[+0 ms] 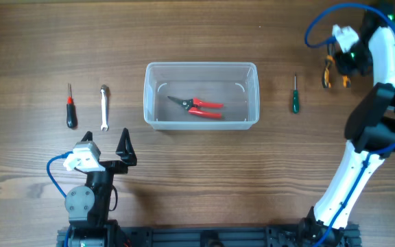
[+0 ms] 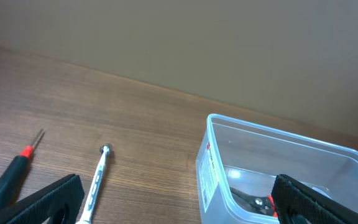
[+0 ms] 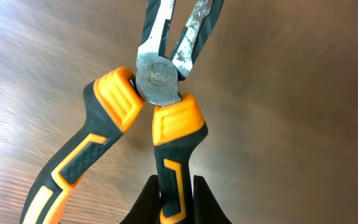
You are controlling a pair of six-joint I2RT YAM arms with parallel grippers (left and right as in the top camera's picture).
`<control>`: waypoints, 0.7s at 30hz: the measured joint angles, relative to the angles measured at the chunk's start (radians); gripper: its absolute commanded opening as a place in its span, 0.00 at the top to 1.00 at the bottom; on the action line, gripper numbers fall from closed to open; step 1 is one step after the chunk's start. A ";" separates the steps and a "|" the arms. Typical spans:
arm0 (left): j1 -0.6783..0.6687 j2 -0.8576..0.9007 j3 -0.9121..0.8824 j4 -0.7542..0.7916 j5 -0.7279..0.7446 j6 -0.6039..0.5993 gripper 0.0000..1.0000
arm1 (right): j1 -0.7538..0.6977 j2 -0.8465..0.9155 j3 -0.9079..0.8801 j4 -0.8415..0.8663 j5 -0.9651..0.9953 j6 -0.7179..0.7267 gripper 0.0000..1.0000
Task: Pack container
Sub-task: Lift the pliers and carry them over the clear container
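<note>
right gripper [image 3: 176,200] pinches one pliers [image 3: 160,78] handle at the table's right edge: pickup step. left gripper [image 2: 176,193] rests spread. container [image 1: 148,96] sits mid-table, snips [image 1: 199,106] inside. next, probably: lift, carry over, release inside.

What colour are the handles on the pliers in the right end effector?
Orange with black panels, on the steel-headed pliers; best seen in the right wrist view.
</note>
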 measured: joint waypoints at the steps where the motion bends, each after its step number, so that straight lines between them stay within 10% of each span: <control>1: 0.000 0.000 0.000 0.000 0.000 0.000 0.00 | 0.016 -0.004 0.028 -0.013 0.000 0.002 0.96; 21: 0.000 0.000 0.000 0.000 0.000 0.000 0.00 | 0.699 -0.474 0.205 -0.327 -0.131 -0.117 0.96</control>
